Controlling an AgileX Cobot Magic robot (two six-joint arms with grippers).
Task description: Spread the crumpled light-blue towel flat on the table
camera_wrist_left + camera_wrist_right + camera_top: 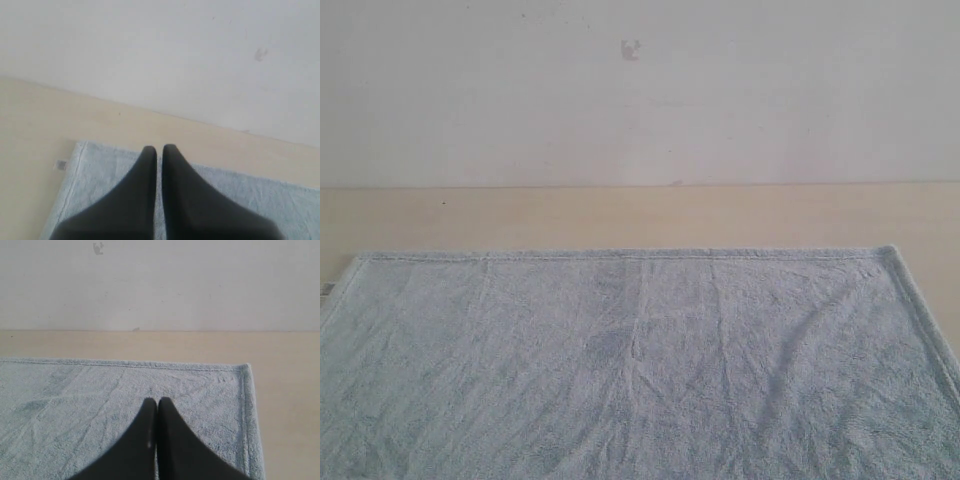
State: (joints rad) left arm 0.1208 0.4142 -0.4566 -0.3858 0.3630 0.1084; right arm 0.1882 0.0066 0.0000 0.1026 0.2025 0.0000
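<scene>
Towel [640,370] lies open on the table [620,215], both pincers shut and empty above it

The towel's long axis runs side to side, its far hem parallel to the table's back edge, with only faint creases across the pile. The left gripper [159,148] hangs over the cloth near the far left corner, where a small label [60,164] pokes out, its fingers together with only a sliver between them and nothing held. The right gripper [157,400] sits inward of the far right corner, fingers pressed together, likewise empty. Each arm is nearer its own corner, and the spreading looks essentially done, so any last smoothing would pull outward along that axis
</scene>
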